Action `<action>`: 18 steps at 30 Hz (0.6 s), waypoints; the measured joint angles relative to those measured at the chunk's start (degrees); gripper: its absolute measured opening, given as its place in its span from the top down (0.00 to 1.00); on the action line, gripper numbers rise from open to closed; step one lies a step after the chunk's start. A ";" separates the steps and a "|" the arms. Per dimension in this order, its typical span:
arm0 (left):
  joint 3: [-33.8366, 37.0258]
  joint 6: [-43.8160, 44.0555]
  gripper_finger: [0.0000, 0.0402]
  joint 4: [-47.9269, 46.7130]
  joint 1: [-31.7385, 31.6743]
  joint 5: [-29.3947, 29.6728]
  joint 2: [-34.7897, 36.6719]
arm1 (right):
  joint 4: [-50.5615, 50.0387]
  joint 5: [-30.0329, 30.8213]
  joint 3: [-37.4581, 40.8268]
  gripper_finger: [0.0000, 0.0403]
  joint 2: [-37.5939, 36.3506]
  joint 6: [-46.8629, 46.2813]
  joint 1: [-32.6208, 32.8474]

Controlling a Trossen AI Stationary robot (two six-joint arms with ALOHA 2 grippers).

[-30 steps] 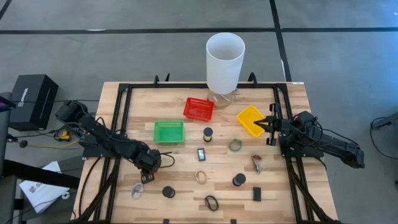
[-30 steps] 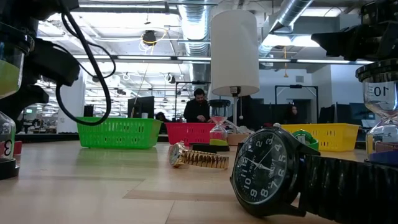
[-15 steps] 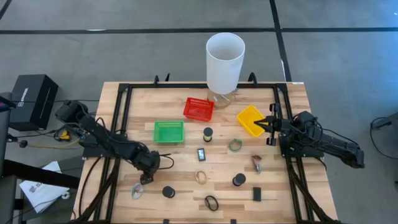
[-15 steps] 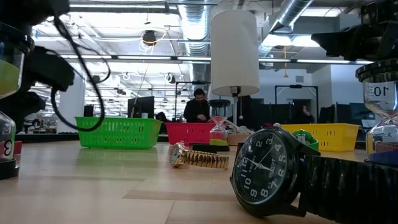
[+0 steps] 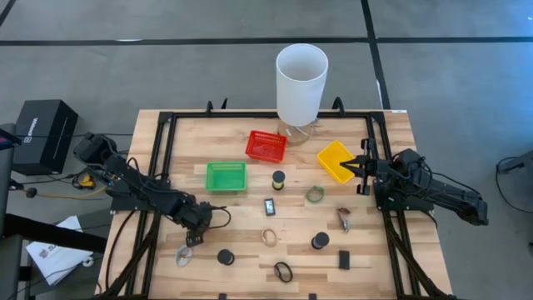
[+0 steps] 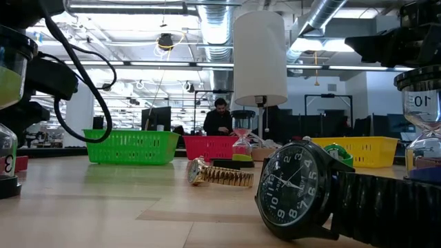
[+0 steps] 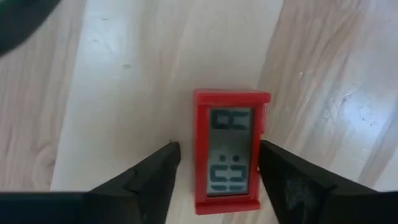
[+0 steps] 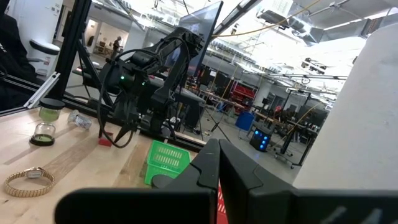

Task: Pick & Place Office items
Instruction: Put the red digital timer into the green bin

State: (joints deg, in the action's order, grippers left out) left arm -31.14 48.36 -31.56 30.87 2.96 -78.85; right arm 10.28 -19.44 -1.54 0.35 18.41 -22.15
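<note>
Glossy red plastic clock (image 7: 231,148) on a smooth pale wooden table (image 7: 124,93).

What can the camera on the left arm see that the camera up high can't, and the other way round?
Only the left wrist view shows the red digital clock's grey display, lying flat between the open left gripper's fingers without touching them. Only the high view shows the green basket, red basket, yellow basket, tall white cylinder and the right gripper, shut beside the yellow basket. Both show the wooden table and the left gripper.
</note>
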 joint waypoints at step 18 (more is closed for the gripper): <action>0.30 -0.67 0.63 0.43 -1.32 11.76 8.81 | 8.23 1.48 0.02 1.00 0.01 -9.01 -0.03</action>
State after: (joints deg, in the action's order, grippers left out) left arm -30.83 47.69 -31.12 29.55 14.72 -70.04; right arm 18.51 -17.97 -1.52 0.36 9.40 -22.18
